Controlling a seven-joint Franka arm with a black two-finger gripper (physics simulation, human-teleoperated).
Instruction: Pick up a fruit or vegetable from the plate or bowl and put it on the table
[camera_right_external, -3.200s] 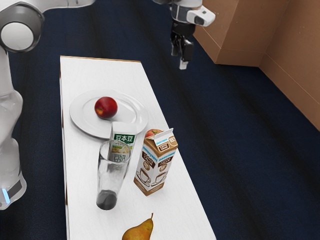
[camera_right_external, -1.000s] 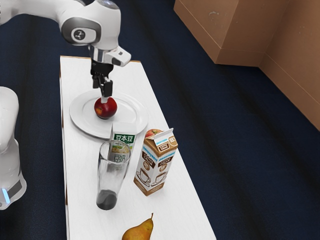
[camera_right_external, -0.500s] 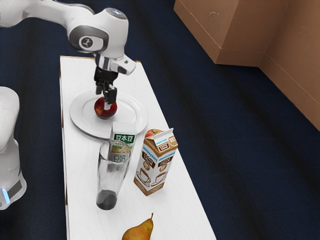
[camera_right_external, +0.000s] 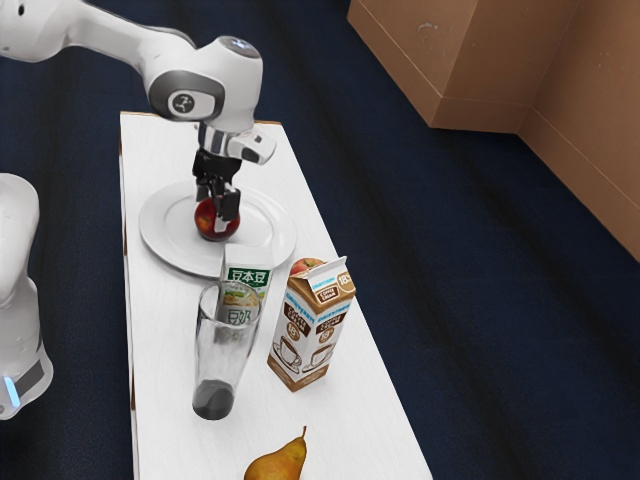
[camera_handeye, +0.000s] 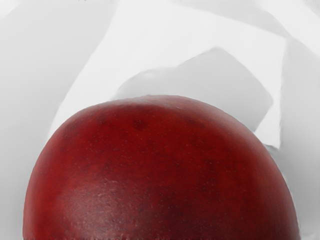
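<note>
My gripper (camera_right_external: 212, 209) is down around the red apple (camera_right_external: 211, 230) at the plate (camera_right_external: 160, 250) in the exterior view, covering the fruit's upper part. How firmly the apple is held cannot be made out, nor whether it rests fully on the plate. In the wrist view the apple (camera_handeye: 160, 170) is large and close beneath my hand, with pale surfaces beyond it. The white table (camera_right_external: 170, 350) extends around the plate.
Beside the plate stand a soy milk carton (camera_right_external: 249, 277), a tall clear glass (camera_right_external: 222, 350) and a brown-and-white carton (camera_right_external: 305, 330). Another fruit (camera_right_external: 302, 266) peeks out behind that carton. A pear (camera_right_external: 277, 465) lies at the exterior view's lower edge.
My hand has come in over the plate and descended around the apple. Over the last half second, hand and apple have both shifted slightly toward the exterior view's right and lower edge.
</note>
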